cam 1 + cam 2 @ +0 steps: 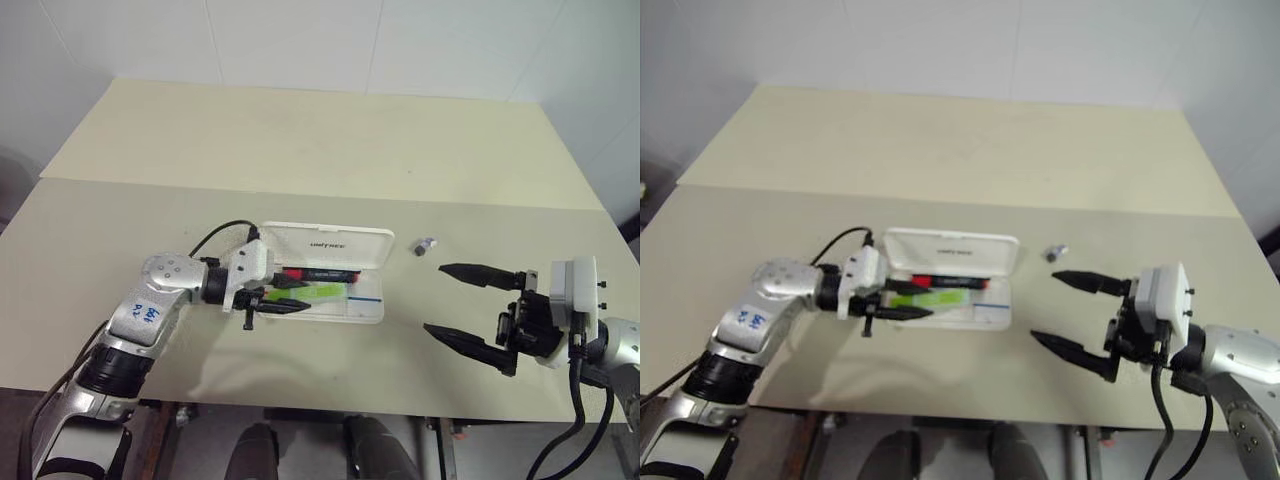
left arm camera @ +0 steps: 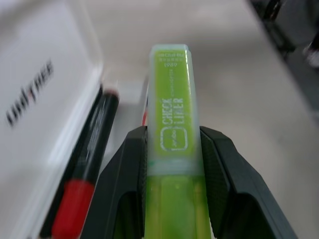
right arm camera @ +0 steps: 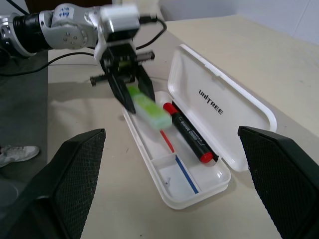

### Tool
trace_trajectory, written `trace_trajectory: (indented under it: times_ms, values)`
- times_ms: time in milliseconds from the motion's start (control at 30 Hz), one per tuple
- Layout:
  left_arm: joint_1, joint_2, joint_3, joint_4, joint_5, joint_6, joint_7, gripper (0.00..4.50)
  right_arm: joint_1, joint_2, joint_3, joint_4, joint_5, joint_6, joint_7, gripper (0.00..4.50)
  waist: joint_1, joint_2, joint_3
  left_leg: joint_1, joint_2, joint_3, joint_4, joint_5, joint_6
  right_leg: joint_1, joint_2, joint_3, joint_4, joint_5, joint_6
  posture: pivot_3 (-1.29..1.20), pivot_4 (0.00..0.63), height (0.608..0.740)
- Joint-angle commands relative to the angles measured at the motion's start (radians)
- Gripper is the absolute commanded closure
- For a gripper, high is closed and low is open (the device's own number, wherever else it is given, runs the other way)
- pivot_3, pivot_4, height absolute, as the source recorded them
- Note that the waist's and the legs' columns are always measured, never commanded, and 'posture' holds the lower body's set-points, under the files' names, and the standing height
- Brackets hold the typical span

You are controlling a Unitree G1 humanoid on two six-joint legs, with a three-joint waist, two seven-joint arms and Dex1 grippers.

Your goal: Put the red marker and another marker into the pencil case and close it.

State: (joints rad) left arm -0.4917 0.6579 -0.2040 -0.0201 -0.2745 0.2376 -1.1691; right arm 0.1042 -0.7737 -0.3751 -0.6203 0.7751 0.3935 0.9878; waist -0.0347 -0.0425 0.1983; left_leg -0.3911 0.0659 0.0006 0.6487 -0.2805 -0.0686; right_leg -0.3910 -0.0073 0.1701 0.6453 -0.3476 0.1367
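Observation:
The white pencil case (image 1: pixel 330 243) lies open at the table's middle, its lid tipped back on the far side. Inside it, the red marker (image 1: pixel 320 273) lies along the hinge side of the tray. My left gripper (image 1: pixel 300 295) reaches in from the left and is shut on the other marker, the light green one (image 3: pixel 148 110), held just over the tray's left half. In the left wrist view the green marker (image 2: pixel 173 124) sits clamped between both fingers (image 2: pixel 124 169). My right gripper (image 1: pixel 435 298) stands open to the right of the case, holding nothing.
A small grey-black bit (image 1: pixel 425 245) lies on the table just right of the lid. The tray's right end shows a small divided compartment (image 3: pixel 172 174) with a blue stripe. The table's front edge (image 1: pixel 330 405) runs close below the case.

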Motion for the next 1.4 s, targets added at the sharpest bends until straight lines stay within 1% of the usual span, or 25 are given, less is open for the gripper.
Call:
trace_trajectory:
  times_ms: [33, 267, 500, 667, 733, 833, 1000, 1233, 1400]
  values:
    - [-0.02, 0.0, -0.01, -0.016, 0.025, -0.024, -0.007, 3.42, 0.014, 0.01, -0.013, -0.039, 0.003, -0.016, -0.024, 0.0, 0.003, 0.0, 0.0, 0.0, 0.0, 0.0, 0.0, 0.0, 0.0, 0.0, 0.0, 0.0, 0.0, 0.0, 0.0, 0.0, 0.15, 0.74]
    - [-0.029, -0.003, -0.021, 0.014, 0.076, -0.066, -0.011, 3.42, 0.023, 0.014, -0.005, -0.053, -0.003, -0.02, -0.053, 0.0, 0.006, 0.0, 0.0, 0.0, 0.0, 0.0, 0.0, 0.0, 0.0, 0.0, 0.0, 0.0, 0.0, 0.0, 0.0, 0.0, 0.15, 0.74]
    - [-0.04, 0.003, -0.022, 0.017, 0.111, -0.071, -0.002, 3.42, 0.012, 0.011, 0.011, -0.053, -0.007, -0.02, -0.071, 0.0, 0.006, 0.0, 0.0, 0.0, 0.0, 0.0, 0.0, 0.0, 0.0, 0.0, 0.0, 0.0, 0.001, 0.0, 0.0, 0.0, 0.15, 0.74]
    - [-0.042, -0.014, -0.013, 0.029, 0.129, -0.091, 0.022, 3.42, -0.003, 0.01, 0.023, -0.047, -0.011, -0.019, -0.078, 0.0, 0.006, 0.0, 0.0, 0.0, 0.0, 0.0, 0.0, 0.0, 0.0, 0.0, 0.0, 0.0, 0.001, 0.0, 0.0, 0.0, 0.15, 0.74]
    - [-0.04, -0.019, -0.009, 0.025, 0.129, -0.086, 0.032, 2.66, -0.005, 0.01, 0.024, -0.047, -0.012, -0.019, -0.079, 0.0, 0.006, 0.0, 0.0, 0.0, 0.0, 0.0, 0.001, 0.0, 0.0, 0.0, 0.0, 0.0, 0.001, 0.0, 0.0, 0.0, 0.15, 0.74]
    - [-0.039, -0.022, -0.003, 0.001, 0.119, -0.066, 0.04, 1.74, -0.009, 0.01, 0.025, -0.044, -0.015, -0.018, -0.079, 0.0, 0.006, 0.0, 0.0, 0.0, 0.0, 0.0, 0.0, 0.0, 0.0, 0.0, 0.0, 0.0, 0.001, 0.0, 0.0, 0.0, 0.15, 0.74]
    - [-0.039, -0.023, 0.002, -0.05, 0.1, -0.018, 0.045, 0.03, -0.022, 0.01, 0.031, -0.038, -0.018, -0.018, -0.081, 0.0, 0.006, 0.0, 0.0, 0.0, 0.0, 0.0, 0.001, 0.0, 0.0, 0.0, 0.0, 0.0, 0.002, 0.0, 0.0, 0.0, 0.15, 0.74]
    - [-0.017, -0.013, 0.008, -0.109, 0.083, 0.031, 0.049, 0.03, -0.036, 0.01, 0.046, -0.03, -0.023, -0.018, -0.086, 0.0, 0.006, 0.0, 0.0, 0.0, 0.0, 0.0, 0.001, 0.0, 0.0, 0.0, 0.0, 0.0, 0.002, 0.0, 0.0, 0.0, 0.15, 0.74]
    - [-0.014, -0.021, 0.004, -0.094, 0.113, 0.012, 0.08, 0.03, -0.046, 0.012, 0.055, -0.025, -0.026, -0.018, -0.087, 0.0, 0.006, 0.0, 0.0, 0.0, 0.0, 0.0, 0.002, 0.0, 0.0, 0.0, 0.0, 0.0, 0.003, 0.0, 0.0, 0.0, 0.15, 0.74]
